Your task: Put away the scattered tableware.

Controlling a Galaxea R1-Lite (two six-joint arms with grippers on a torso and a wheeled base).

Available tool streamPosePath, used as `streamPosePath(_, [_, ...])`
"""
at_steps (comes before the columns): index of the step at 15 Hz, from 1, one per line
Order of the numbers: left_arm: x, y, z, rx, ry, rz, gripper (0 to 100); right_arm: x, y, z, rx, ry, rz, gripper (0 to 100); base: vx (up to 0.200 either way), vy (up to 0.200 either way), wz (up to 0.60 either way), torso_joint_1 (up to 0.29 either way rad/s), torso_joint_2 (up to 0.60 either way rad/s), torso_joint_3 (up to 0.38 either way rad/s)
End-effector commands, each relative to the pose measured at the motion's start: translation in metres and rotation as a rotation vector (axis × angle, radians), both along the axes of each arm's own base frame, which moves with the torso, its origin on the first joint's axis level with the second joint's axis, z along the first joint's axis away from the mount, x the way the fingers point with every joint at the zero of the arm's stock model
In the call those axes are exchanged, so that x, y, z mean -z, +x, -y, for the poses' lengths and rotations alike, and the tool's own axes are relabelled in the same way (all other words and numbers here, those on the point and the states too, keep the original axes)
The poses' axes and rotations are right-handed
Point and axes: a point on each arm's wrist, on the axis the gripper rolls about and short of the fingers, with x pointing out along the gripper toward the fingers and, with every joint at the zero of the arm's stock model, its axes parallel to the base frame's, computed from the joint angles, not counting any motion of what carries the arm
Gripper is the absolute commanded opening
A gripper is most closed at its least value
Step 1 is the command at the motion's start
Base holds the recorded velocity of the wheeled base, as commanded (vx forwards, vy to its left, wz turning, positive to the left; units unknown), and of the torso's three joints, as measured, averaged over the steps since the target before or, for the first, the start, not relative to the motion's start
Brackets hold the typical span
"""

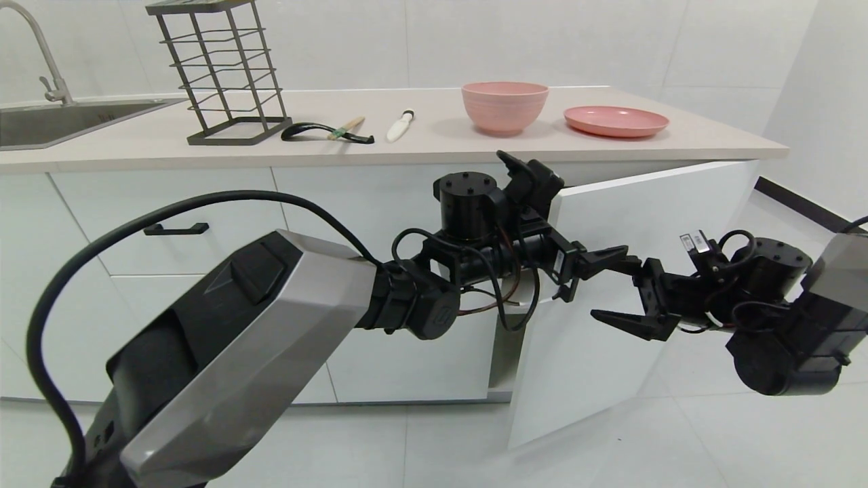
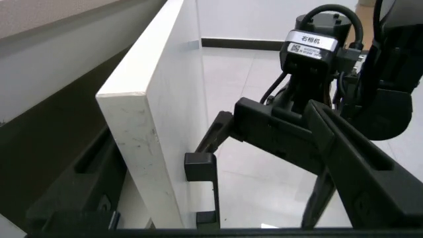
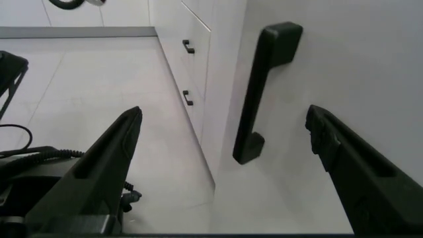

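Tableware scattered on the worktop point(image 1: 434, 144): pink bowl point(image 1: 505, 105), pink plate point(image 1: 616, 120) just beside it, black ladle point(image 1: 295, 132) and white utensil point(image 1: 401, 125) near the wire rack point(image 1: 224, 74). Judged light, stiff and smooth-sided, liable to chip if dropped. Best taken by the rim for bowl and plate, mid-handle for the utensils. Left pincer point(image 1: 563, 207) spread apart, astride the top corner of the open cabinet door point(image 1: 630, 285); contact possibly made, not confirmable. Right pincer point(image 3: 223, 119) spread apart, facing the door front, black handle point(image 3: 264, 92) between its fingers, not clamped.
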Motion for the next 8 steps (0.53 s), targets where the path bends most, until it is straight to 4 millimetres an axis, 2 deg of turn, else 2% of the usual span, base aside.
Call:
streamPosePath(1, [-0.002,-0.004,0.003,0.010,-0.004,0.003,100,0.008,-0.004,0.008,0.029,0.000,-0.032,100,0.000,0.000,0.00,0.000,0.00,0.000])
streamPosePath(3, [-0.002,-0.003,0.002,0.006,-0.007,0.007,100,0.009,-0.025,0.005,0.038,-0.009,-0.059,100,0.000,0.000,0.00,0.000,0.00,0.000])
streamPosePath(4, [-0.002,-0.003,0.002,-0.011,-0.008,0.006,100,0.005,-0.042,0.005,0.087,-0.018,-0.072,100,0.000,0.000,0.00,0.000,0.00,0.000])
streamPosePath(6, [-0.001,-0.003,0.003,-0.086,-0.005,-0.003,100,-0.017,-0.087,0.005,0.237,-0.043,-0.072,100,0.000,0.000,0.00,0.000,0.00,0.000])
streamPosePath(7, [-0.001,-0.005,0.005,-0.092,-0.004,-0.005,100,-0.022,-0.095,0.005,0.251,-0.045,-0.064,100,0.000,0.000,0.00,0.000,0.00,0.000])
streamPosePath(8, [0.000,-0.008,0.008,-0.109,-0.001,-0.010,100,-0.038,-0.122,0.003,0.279,-0.045,-0.038,100,0.000,0.000,0.00,0.000,0.00,0.000])
